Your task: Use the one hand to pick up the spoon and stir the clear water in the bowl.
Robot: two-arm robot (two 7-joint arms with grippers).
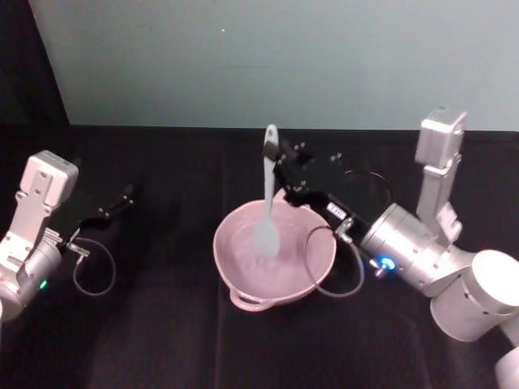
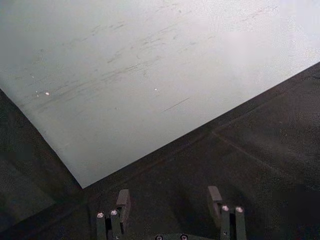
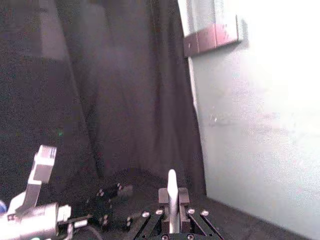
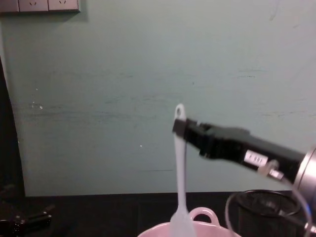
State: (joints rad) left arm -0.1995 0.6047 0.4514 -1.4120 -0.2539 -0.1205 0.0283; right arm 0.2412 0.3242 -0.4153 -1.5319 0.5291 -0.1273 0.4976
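1. The picking-up and the stirring looked finished and lifting the spoon out was the step in hand: the spoon (image 1: 267, 194) stood nearly upright at the centre of the head view, its flat head down inside the bowl (image 1: 237, 267).

2. The bowl sat at the lower centre of the head view on the black table (image 1: 162, 340). In the chest view its rim and small looped handle showed along the bottom edge, with the spoon (image 4: 179, 173) rising from it.

3. The right gripper (image 1: 281, 162), the working hand, reached in from the right of the head view and was clenched on the spoon's handle near the top, just below the hole. In the chest view the gripper (image 4: 178, 127) pinched the handle from the right. In the right wrist view the handle (image 3: 172, 200) stood between its closed-in fingers (image 3: 163, 196).

4. By my judgement, the next move called for lifting the spoon's head clear of the bowl, then carrying the spoon over to the black mesh holder at the right and letting it go.

5. The left gripper (image 1: 128, 194) lay parked at the left of the head view, well apart from the bowl. In the left wrist view its fingers (image 2: 123, 201) stood spread with nothing between them.
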